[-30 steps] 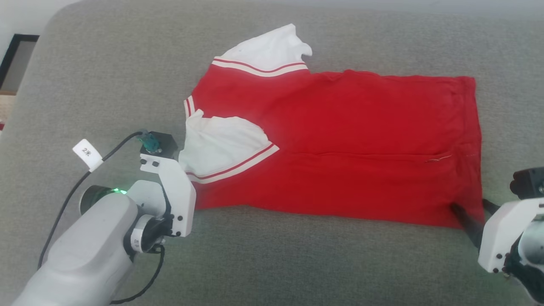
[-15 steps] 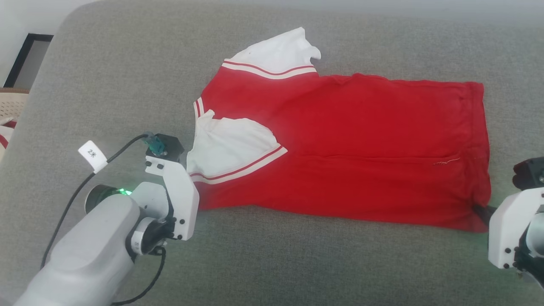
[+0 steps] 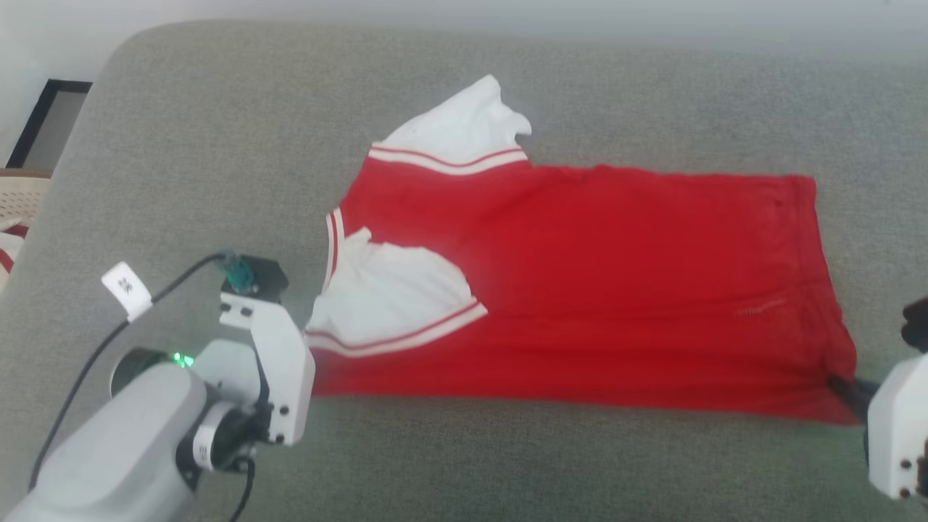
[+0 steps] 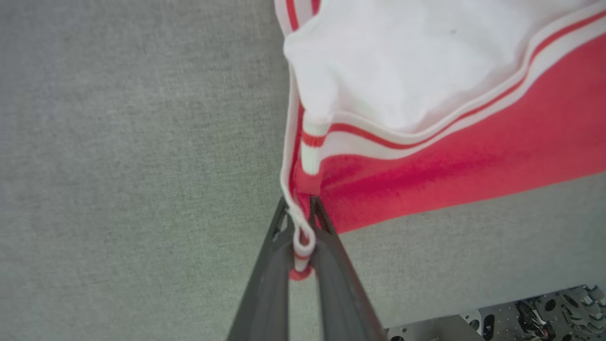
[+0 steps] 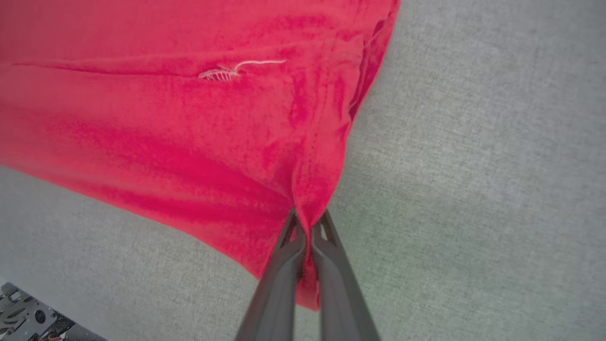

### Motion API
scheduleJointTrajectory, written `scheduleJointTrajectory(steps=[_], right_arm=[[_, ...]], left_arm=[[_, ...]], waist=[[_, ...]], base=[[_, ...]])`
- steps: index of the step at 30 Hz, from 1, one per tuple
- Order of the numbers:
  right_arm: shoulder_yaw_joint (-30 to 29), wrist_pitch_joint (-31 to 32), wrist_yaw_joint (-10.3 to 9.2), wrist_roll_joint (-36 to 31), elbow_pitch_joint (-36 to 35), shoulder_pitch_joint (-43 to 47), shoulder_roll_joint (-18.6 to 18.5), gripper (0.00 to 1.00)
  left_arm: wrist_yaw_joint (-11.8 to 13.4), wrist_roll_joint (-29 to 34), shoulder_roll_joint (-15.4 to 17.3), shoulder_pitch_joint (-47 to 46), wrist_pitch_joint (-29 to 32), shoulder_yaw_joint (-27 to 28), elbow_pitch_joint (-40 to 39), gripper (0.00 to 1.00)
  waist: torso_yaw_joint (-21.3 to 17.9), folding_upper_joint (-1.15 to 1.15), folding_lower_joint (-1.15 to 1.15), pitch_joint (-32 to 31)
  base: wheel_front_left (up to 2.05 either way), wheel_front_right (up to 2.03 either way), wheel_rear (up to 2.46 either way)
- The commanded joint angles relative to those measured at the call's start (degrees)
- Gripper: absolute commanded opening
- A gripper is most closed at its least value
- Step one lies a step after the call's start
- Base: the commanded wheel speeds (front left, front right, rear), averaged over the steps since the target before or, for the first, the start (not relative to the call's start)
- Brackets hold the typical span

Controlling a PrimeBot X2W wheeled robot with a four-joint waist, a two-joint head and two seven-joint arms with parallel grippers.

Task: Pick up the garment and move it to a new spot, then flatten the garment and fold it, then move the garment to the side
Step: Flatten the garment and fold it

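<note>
red garment lies spread across the middle of the grey cushion. left gripper is clamped on its striped trim, right gripper on its red hem corner, both toward the cushion's near edge.

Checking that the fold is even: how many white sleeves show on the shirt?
2. One sleeve sticks out past the far edge of the garment; the other lies folded onto the red body, beside the left gripper, which pinches the striped trim there.
</note>
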Motion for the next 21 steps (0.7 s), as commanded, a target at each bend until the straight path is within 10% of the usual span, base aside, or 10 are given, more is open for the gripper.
scheduleJointTrajectory(steps=[1,11,14,15,16,18,21], right_arm=[[-0.5,0.7,-0.12,0.6,-0.9,1.5,-0.4,0.0],[-2.0,1.2,-0.12,1.4,-1.8,7.4,2.1,0.0],[-1.8,-0.3,-0.12,0.6,0.2,6.4,3.7,0.0],[-1.4,-0.7,-0.12,0.3,0.7,6.1,3.9,0.15],[-0.8,-1.0,-0.12,0.1,1.2,5.8,4.1,0.27],[-0.1,-1.7,-0.12,0.5,1.9,5.4,4.9,1.0],[0.2,-2.5,-0.11,1.0,2.2,5.0,5.4,1.0]], left_arm=[[1.3,-0.5,1.1,1.5,0.7,0.3,-1.3,0.0],[6.6,-2.1,3.2,8.4,2.7,0.0,-8.6,0.0],[7.0,-2.7,2.6,9.0,2.4,0.3,-7.3,0.45],[6.8,-3.0,2.3,9.1,2.4,0.4,-7.1,0.84],[6.9,-3.3,2.2,9.0,2.2,0.7,-6.8,1.0],[7.2,-3.5,2.4,8.4,2.5,1.0,-6.6,1.0],[7.3,-3.3,3.3,7.6,3.2,1.2,-7.4,1.0]], waist=[[0.0,0.0,0.0,-0.1],[-0.5,0.0,0.0,-0.4],[-1.0,0.0,0.0,-0.4],[-1.1,0.0,0.0,-0.5],[-1.3,0.0,0.0,-0.5],[-1.7,0.0,0.0,-0.7],[-2.1,0.0,0.0,-1.0]], base=[[0.0,0.0,0.0],[0.0,0.0,0.0],[0.0,0.0,0.0],[0.0,0.0,0.0],[0.0,0.0,0.0],[0.0,0.0,0.0],[0.0,0.0,0.0]])
